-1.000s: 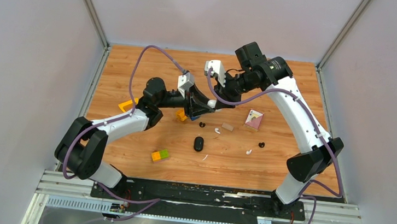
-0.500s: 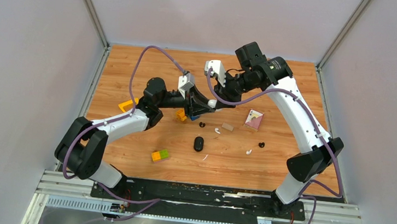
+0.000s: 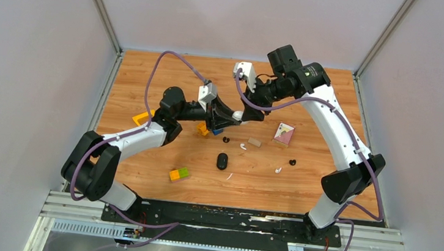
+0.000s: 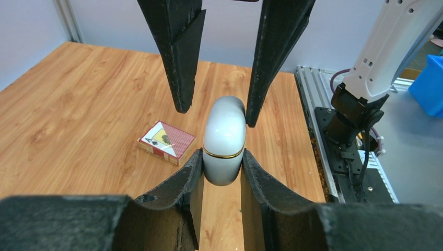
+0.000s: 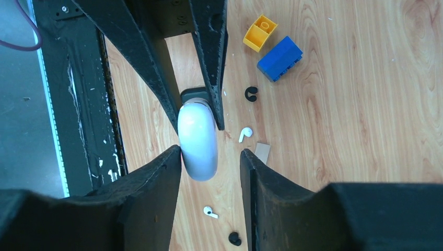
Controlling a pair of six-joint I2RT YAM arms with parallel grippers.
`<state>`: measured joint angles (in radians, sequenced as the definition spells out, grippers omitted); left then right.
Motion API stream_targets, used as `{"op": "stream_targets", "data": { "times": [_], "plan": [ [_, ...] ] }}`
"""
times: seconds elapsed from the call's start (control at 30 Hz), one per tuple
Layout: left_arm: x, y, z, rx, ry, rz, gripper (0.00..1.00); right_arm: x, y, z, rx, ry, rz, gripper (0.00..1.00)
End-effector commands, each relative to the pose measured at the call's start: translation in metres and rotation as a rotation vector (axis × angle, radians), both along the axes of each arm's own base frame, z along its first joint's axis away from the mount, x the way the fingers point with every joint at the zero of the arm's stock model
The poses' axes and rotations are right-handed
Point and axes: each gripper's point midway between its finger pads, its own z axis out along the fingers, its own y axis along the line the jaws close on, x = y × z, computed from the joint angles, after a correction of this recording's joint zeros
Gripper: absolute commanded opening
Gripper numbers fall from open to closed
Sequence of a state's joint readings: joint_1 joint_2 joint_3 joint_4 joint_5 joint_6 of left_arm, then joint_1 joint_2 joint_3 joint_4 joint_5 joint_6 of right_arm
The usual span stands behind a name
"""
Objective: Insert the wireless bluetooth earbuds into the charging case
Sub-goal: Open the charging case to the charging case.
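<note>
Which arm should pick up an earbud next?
Right. The right gripper is open, loose around the white case; earbuds lie on the table below it. The left gripper is shut on the case.

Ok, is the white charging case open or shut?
Shut: the white charging case has its lid seated flush along the gold seam, no gap, with the left gripper clamped on its lower half.

Robotics lab test cell: plain grey panel walls (image 3: 27, 82) and aluminium posts (image 3: 99, 6) enclose a wooden table (image 3: 299, 191), with a left arm (image 3: 135, 140) and right arm (image 3: 337, 131) bolted at its near edge.
</note>
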<state>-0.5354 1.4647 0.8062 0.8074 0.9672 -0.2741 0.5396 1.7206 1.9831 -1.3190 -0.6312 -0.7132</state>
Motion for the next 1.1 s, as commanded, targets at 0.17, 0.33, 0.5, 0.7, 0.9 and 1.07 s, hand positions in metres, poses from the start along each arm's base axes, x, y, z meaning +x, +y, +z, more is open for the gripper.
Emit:
{"op": "stream_targets", "data": {
  "times": [0.17,0.33,0.5,0.7,0.9,1.07],
  "plan": [
    [-0.008,0.0,0.017,-0.032,-0.102,-0.033,0.0,0.018,0.001,0.025,0.089,-0.023,-0.07,0.45],
    [-0.008,0.001,0.017,-0.033,-0.094,-0.034,0.0,0.021,0.002,0.032,0.109,-0.03,-0.083,0.45],
    [-0.008,0.001,0.016,-0.036,-0.083,-0.026,0.0,0.024,0.002,0.037,0.119,-0.046,-0.091,0.45],
    [-0.005,0.003,0.017,-0.051,-0.057,-0.001,0.0,0.024,0.003,0.062,0.163,-0.078,-0.107,0.45],
    [0.004,0.01,0.045,-0.111,-0.017,0.038,0.0,0.033,-0.046,0.095,0.258,-0.048,-0.272,0.45],
    [0.013,0.021,0.077,-0.153,0.02,0.054,0.0,0.046,-0.12,0.063,0.279,0.038,-0.46,0.44]
  ]
}}
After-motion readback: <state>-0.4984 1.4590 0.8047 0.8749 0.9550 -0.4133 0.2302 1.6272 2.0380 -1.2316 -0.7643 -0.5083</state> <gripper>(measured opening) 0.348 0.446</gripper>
